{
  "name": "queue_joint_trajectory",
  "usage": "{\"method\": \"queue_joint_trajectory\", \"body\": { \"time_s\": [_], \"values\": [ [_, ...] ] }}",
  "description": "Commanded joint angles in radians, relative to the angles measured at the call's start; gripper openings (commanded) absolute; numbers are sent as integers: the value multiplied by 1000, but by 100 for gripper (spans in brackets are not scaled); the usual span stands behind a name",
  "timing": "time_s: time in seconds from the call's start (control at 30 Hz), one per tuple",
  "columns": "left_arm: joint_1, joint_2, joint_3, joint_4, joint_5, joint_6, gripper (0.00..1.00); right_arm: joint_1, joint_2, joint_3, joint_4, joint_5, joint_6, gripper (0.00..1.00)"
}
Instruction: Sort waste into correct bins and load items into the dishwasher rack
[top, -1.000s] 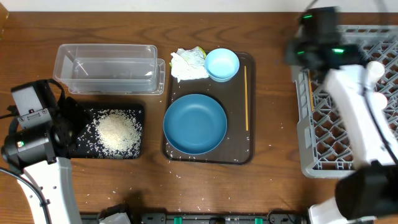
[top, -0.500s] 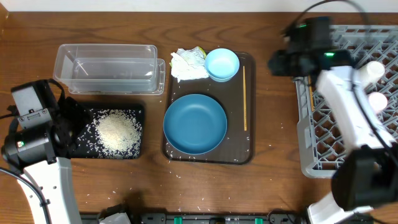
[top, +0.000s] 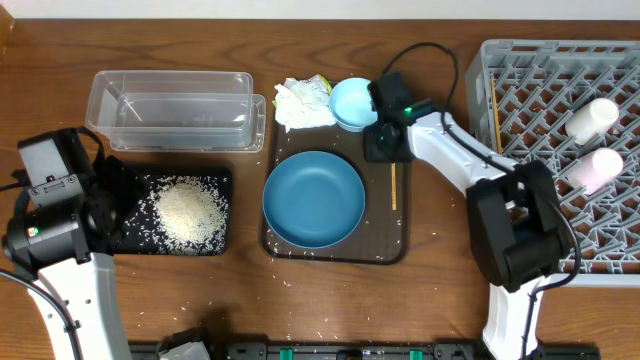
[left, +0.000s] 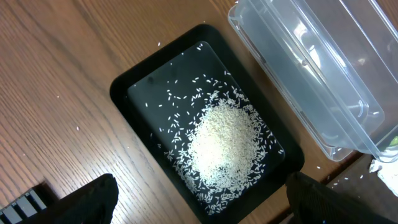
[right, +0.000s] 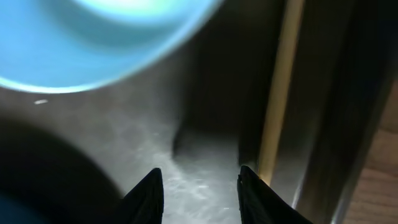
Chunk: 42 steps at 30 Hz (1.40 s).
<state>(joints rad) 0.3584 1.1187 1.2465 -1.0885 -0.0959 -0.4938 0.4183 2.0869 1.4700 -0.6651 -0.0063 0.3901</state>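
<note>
On the far left we are seeing the left gripper (top: 112, 197) (left: 199, 186) hanging at the left end of the black tray (top: 225, 178) (left: 143, 87), its jaws spread wide with nothing between them. The rice (top: 188, 210) (left: 224, 146) is lying heaped in the middle of that tray, with stray grains scattered around it. Just behind, the clear tub (top: 100, 100) (left: 323, 81) is standing beside the tray.

Moving right, the brown serving tray (top: 385, 235) (right: 205, 143) is carrying the paper wad (top: 303, 103) at its back left corner, the dark-blue bowl (top: 313, 198) in front of it, and the light-blue bowl (top: 352, 103) (right: 112, 37) just beside the wad. A chopstick (top: 393, 185) (right: 280, 93) is lying along the tray's right side.

The right gripper (top: 383, 143) (right: 199, 177) is reaching down low over the tray between the light-blue bowl and the chopstick, its jaws apart and empty, the right finger just beside the stick.

Furthest right, the rack (top: 520, 60) is holding a second chopstick (top: 497, 110) near its left edge, and the white cup (top: 592, 117) and pink cup (top: 598, 168) are lying on their sides. A few grains are dotting the table (top: 440, 290).
</note>
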Motion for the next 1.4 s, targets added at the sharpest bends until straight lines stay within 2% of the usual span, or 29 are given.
{"method": "queue_joint_trajectory", "body": {
  "time_s": [0.0,0.37,0.57,0.67,0.8,1.0,1.23,1.37],
  "values": [
    [5,4,8,0,-6,2,89,-6,2,-1,2,88,51,37],
    [5,4,8,0,-6,2,89,-9,0,4,4,93,47,38],
    [5,4,8,0,-6,2,89,-16,24,2,-5,141,47,43],
    [5,4,8,0,-6,2,89,-16,55,2,2,109,47,41],
    [5,4,8,0,-6,2,89,-13,76,1,-2,104,48,33],
    [5,4,8,0,-6,2,89,-12,68,3,-6,103,68,1],
    [5,4,8,0,-6,2,89,-59,-39,60,-92,138,63,1],
    [5,4,8,0,-6,2,89,-124,-145,102,-117,126,2,1]
  ]
}}
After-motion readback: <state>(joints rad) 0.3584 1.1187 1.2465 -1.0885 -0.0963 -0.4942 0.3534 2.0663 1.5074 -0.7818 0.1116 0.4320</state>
